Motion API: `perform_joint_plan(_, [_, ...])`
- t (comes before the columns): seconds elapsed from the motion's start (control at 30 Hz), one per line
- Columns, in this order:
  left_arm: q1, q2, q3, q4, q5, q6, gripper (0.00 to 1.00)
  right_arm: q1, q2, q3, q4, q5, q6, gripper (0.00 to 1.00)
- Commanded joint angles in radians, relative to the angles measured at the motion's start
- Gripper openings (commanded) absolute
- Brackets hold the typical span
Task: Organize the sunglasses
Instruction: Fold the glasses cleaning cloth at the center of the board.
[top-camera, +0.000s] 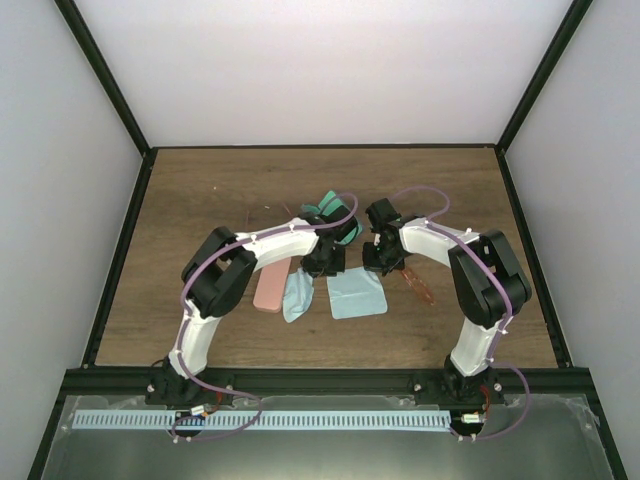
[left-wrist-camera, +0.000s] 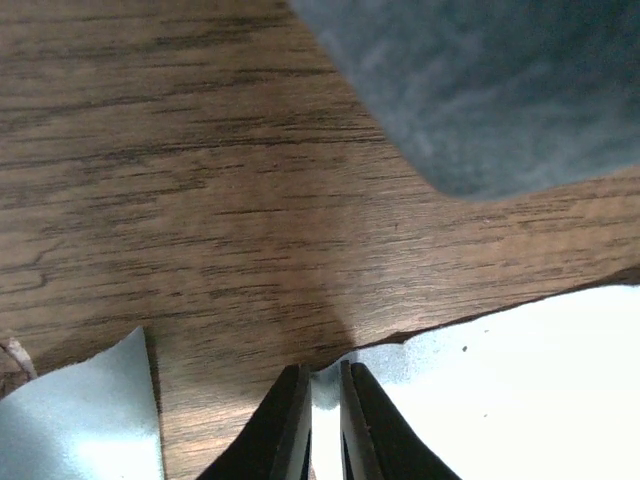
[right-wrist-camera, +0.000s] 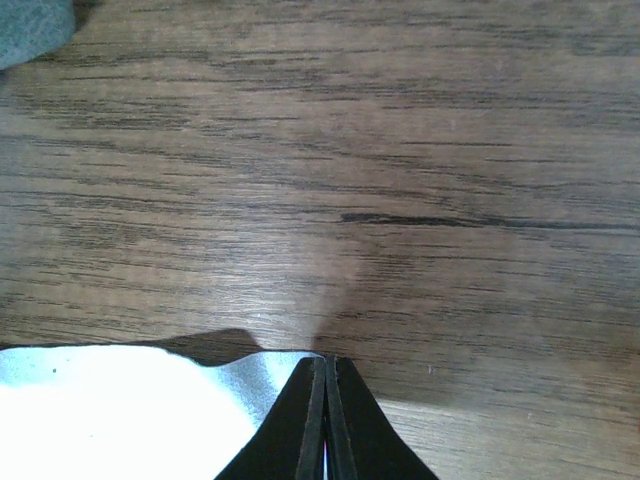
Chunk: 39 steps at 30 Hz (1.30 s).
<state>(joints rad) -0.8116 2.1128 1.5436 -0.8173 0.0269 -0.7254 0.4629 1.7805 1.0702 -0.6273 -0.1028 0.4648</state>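
An orange-red pair of sunglasses (top-camera: 419, 286) lies on the table just right of my right gripper (top-camera: 379, 264). A faint thin-framed pair (top-camera: 258, 213) lies further back on the left. Between the two grippers lies a light blue cloth (top-camera: 357, 295). My left gripper (left-wrist-camera: 323, 368) is closed down on that cloth's (left-wrist-camera: 520, 380) corner, which shows between its fingers. In the right wrist view my right gripper (right-wrist-camera: 326, 358) is shut, and the cloth's (right-wrist-camera: 120, 410) other corner rises off the wood into its tips.
A pink case (top-camera: 271, 285) and a second light blue cloth (top-camera: 297, 297) lie left of the held cloth. A teal green case (left-wrist-camera: 490, 90) sits just beyond the left gripper, under that arm. Dark frame rails border the table (top-camera: 200, 190).
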Motion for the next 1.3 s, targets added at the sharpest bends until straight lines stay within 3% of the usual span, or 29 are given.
perform_joint_plan(0.0, [-0.001, 0.029, 0.015, -0.008, -0.005, 0.012, 0.08, 0.014, 0.005, 0.000, -0.019, -0.002, 0.007, 0.01])
perform_joint_plan(0.1, [-0.001, 0.026, 0.015, -0.008, -0.007, 0.018, 0.04, 0.015, 0.006, 0.000, -0.017, -0.004, 0.008, 0.01])
perform_joint_plan(1.27, [-0.012, -0.090, 0.024, 0.006, -0.027, 0.015, 0.04, 0.014, -0.140, -0.036, -0.032, -0.003, 0.020, 0.01])
